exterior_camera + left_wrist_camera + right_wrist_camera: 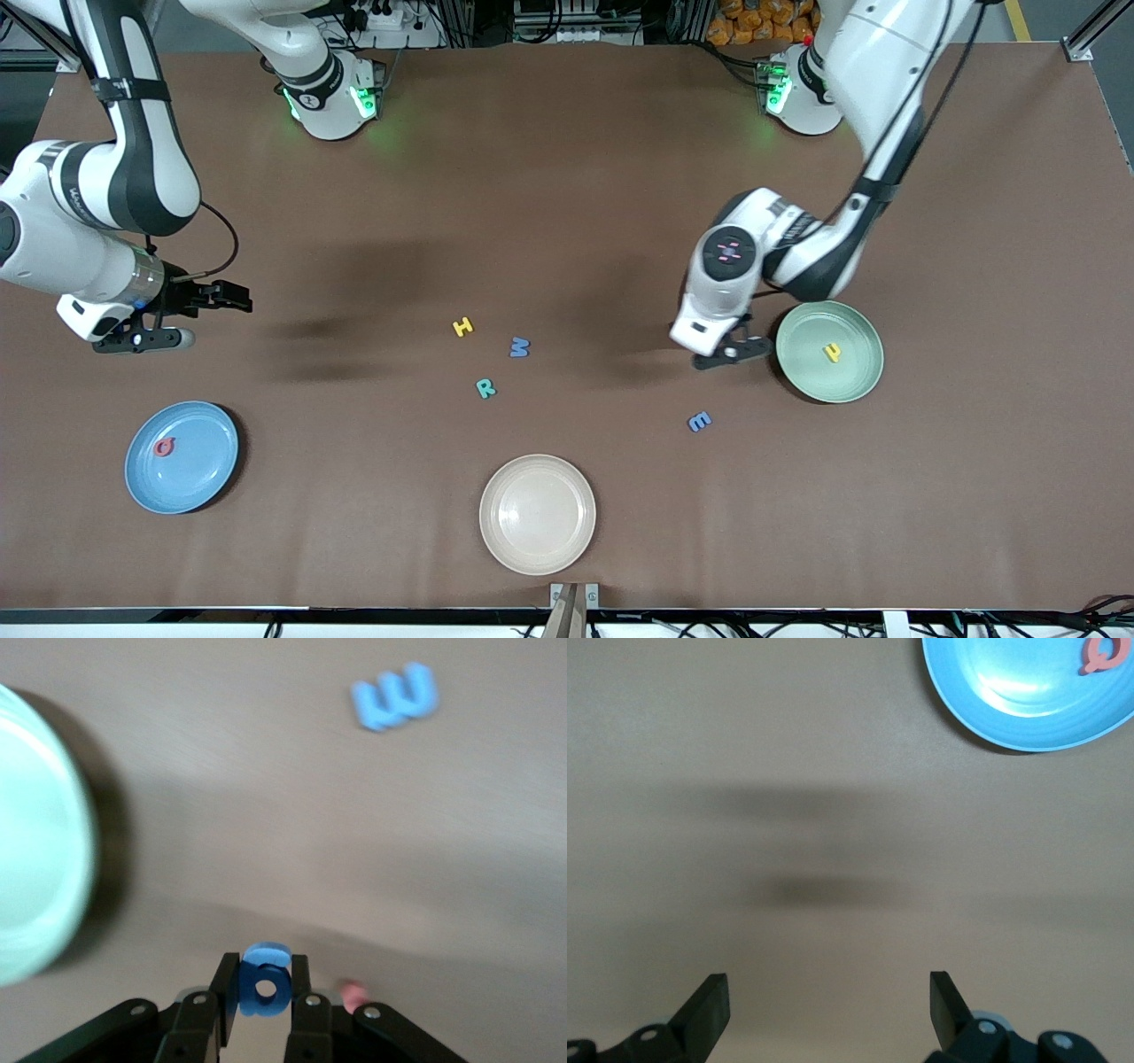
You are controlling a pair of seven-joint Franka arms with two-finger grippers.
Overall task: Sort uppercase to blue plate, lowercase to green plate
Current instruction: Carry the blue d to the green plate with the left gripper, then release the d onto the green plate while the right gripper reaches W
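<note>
My left gripper is shut on a small blue g, held between its fingers over the table just beside the green plate. A yellow h lies in that plate. A blue E-like letter lies on the table nearer the camera. A bit of red foam peeks out beside the left fingers. Yellow H, blue W and teal R lie mid-table. The blue plate holds a red Q. My right gripper hangs open and empty above bare table, by the blue plate.
A cream plate sits near the front edge of the table, nearer the camera than the three loose capitals. Both arm bases stand along the table's back edge. The brown tabletop stretches wide between the bases and the letters.
</note>
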